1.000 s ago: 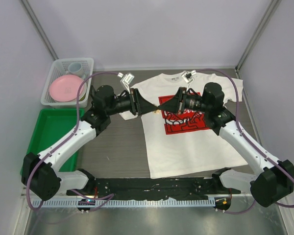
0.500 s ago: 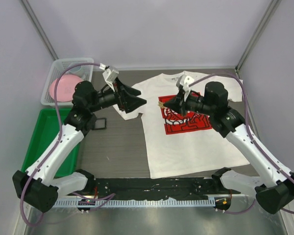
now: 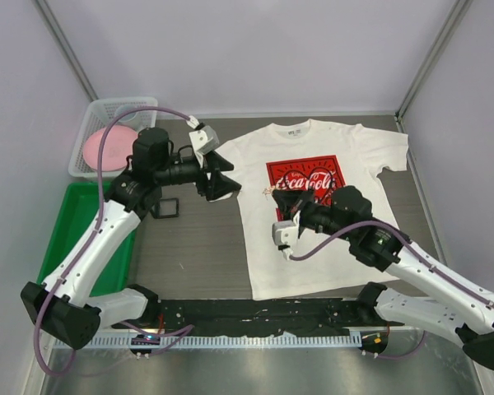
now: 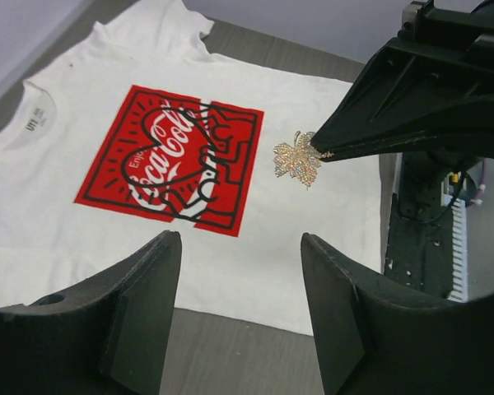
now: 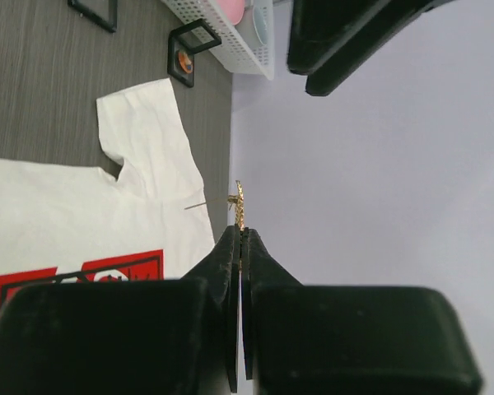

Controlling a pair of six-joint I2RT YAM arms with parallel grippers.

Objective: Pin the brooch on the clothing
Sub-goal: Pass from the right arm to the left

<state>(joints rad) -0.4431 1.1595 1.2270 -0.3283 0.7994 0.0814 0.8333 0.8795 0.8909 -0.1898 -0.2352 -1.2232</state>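
Two things changed from half a second back: the right gripper [image 3: 273,195] swung from the far side of the red print [image 3: 309,174] round to its near side, leaving the Coca-Cola script uncovered. The left gripper [image 3: 220,177] stayed by the sleeve, jaws spread wide with nothing in them. Right jaws are pressed together, pinching the gold leaf brooch [image 4: 297,159] over white fabric just beside the print. T-shirt [image 3: 259,255] lies flat on the table [image 3: 198,247]. The white basket [image 3: 99,107] holds a pink plate [image 3: 105,148], and the green tray [image 3: 74,222] sits just in front of it.

The left arm [image 3: 99,243] and right arm [image 3: 440,276] share white link shells, black joints and bases, looping purple cables [image 3: 100,160] and matte black, wedge-shaped fingers [image 4: 144,313] tapering to narrow tips.
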